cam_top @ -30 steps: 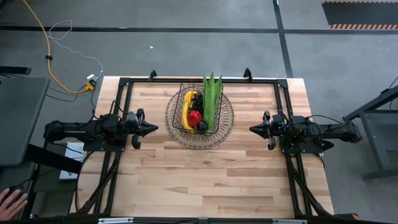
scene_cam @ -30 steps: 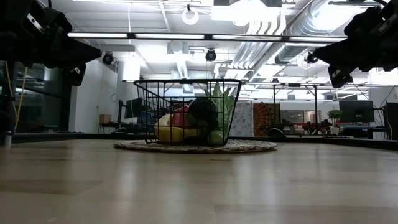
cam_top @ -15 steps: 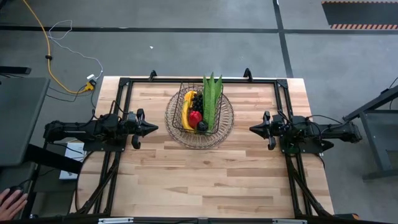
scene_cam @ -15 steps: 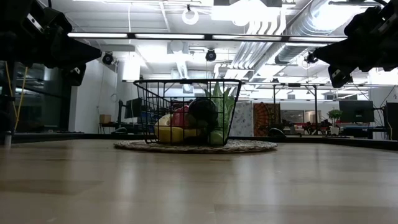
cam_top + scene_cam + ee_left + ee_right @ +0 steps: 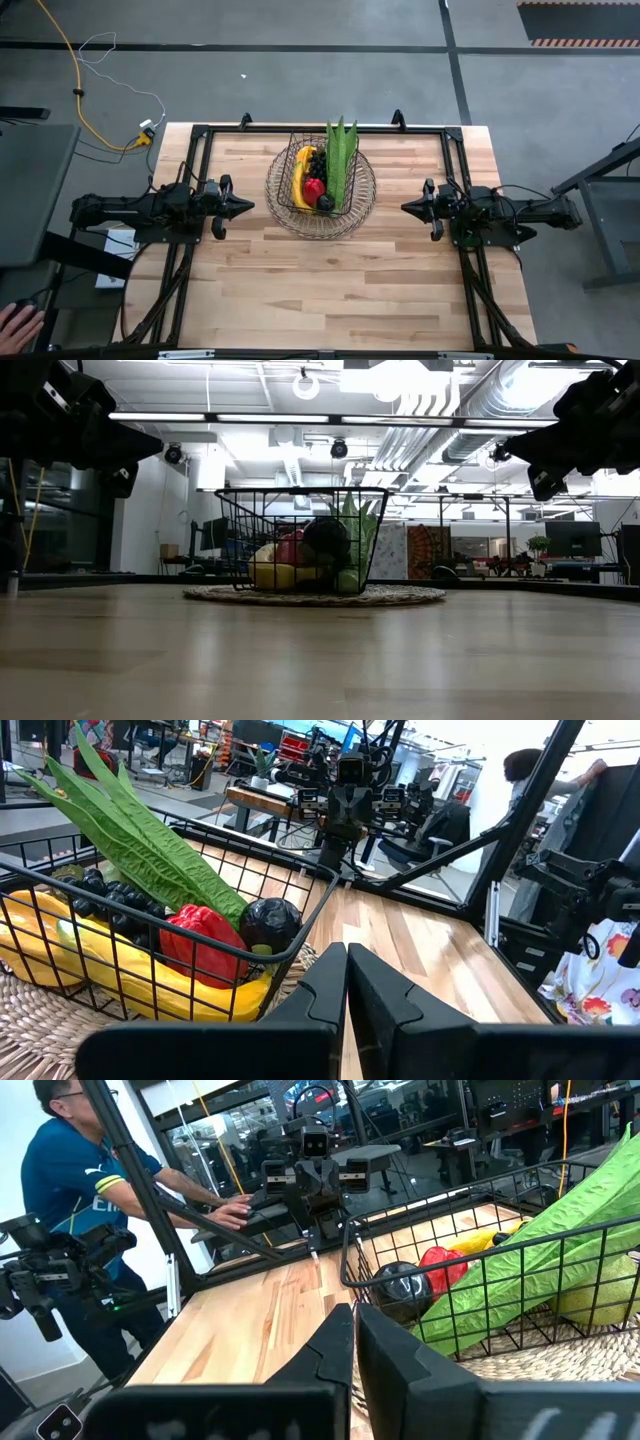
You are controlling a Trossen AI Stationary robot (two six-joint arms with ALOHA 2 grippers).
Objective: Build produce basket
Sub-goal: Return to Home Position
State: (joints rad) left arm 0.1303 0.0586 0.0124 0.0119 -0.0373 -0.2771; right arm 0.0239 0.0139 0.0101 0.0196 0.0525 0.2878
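We see the dark wire-mesh basket point(image 5: 320, 227), square-walled on a round woven-wire base, standing on the pale plank table point(image 5: 330, 290) midway between the two arms. Inside lie a curved yellow banana point(image 5: 302, 172), a glossy red pepper point(image 5: 314, 188), a knobbly dark grape bunch point(image 5: 316, 160), a round black fruit point(image 5: 326, 202) and long ribbed green leaves point(image 5: 341, 160) jutting past the rim. The left gripper point(image 5: 250, 205) and right gripper point(image 5: 405, 208) hover well apart from it on either side, fingers pressed together on nothing.

The basket point(image 5: 318, 229) is black wire mesh on a woven mat. Contents: yellow banana point(image 5: 301, 172), red pepper point(image 5: 314, 188), green leafy ear point(image 5: 341, 158). The table point(image 5: 330, 285) is pale striped wood.
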